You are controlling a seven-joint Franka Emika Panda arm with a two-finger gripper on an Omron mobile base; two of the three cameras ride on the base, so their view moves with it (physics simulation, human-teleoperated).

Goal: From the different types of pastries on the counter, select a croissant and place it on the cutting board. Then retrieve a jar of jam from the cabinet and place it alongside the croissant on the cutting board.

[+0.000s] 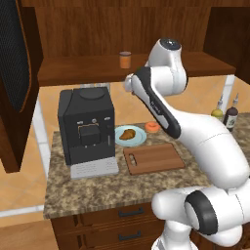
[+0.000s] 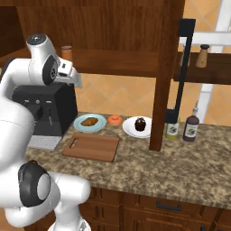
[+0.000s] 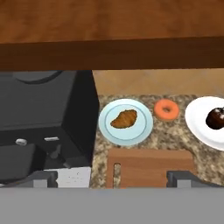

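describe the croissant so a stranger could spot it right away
Start at the black coffee machine on the granite counter. Right beside it sits a pale blue plate, behind the cutting board. The croissant on it is lumpy golden-brown, unlike the orange ring donut.

In the left base view the arm covers the stretch of table just to the right of the donut. In the right base view the cabinet post hides part of the yellow-labelled bottle. In the hand view the cupcake and its white plate are cut by the right edge, the cutting board by the bottom band.
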